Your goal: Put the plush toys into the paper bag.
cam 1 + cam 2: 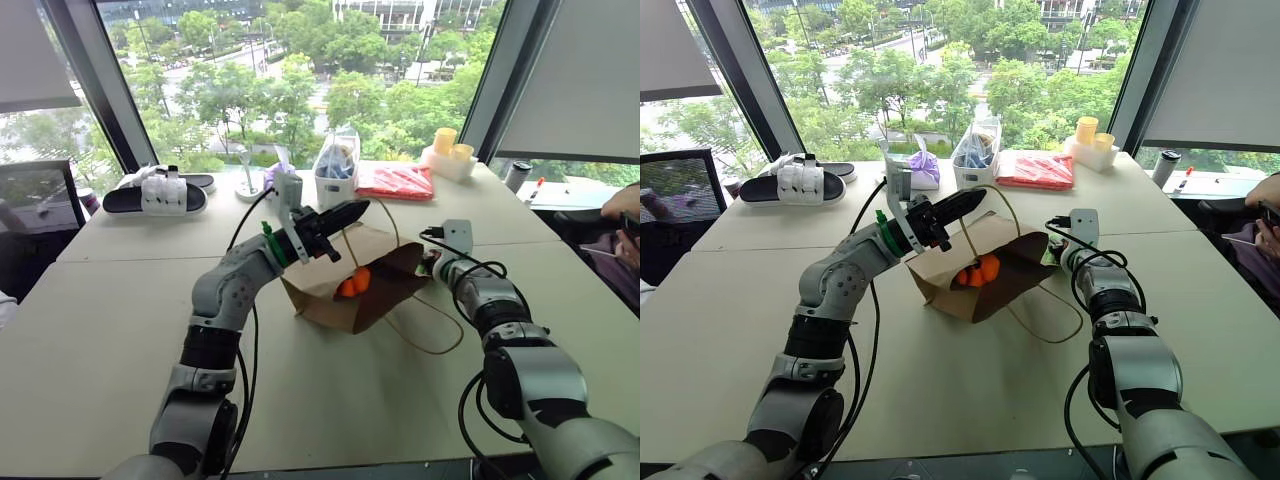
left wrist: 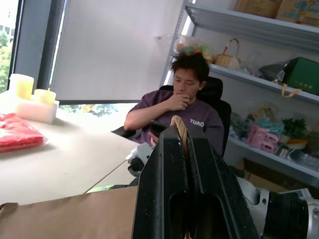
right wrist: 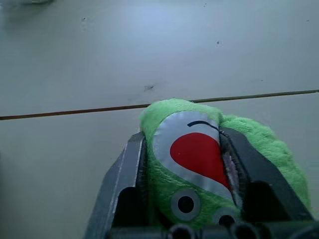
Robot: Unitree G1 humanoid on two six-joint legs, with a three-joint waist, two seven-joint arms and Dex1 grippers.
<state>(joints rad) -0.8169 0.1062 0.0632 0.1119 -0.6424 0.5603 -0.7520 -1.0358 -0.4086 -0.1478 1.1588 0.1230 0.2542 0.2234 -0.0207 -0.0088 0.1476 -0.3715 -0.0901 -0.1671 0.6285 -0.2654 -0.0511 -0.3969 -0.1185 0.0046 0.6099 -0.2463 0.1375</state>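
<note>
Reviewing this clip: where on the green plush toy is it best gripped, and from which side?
Across its soft round body, one finger on each flank, coming in low and level along the table. The right gripper already straddles the green toy that way, its red patch between the fingers. It is round and squashy, so a mid-body pinch should hold.

Both arms out over the surface, each claw clamped on something.

The left arm reaches forward, forearm angled up and across to the right; its left claw (image 1: 345,214) has both black fingers pressed together on a thin tan cord handle (image 2: 178,130), raised above the surface. The right arm stretches ahead on the right, forearm low near the surface, and the right claw (image 3: 192,149) has its fingers pressed against either side of a green plush toy (image 3: 199,164).
</note>
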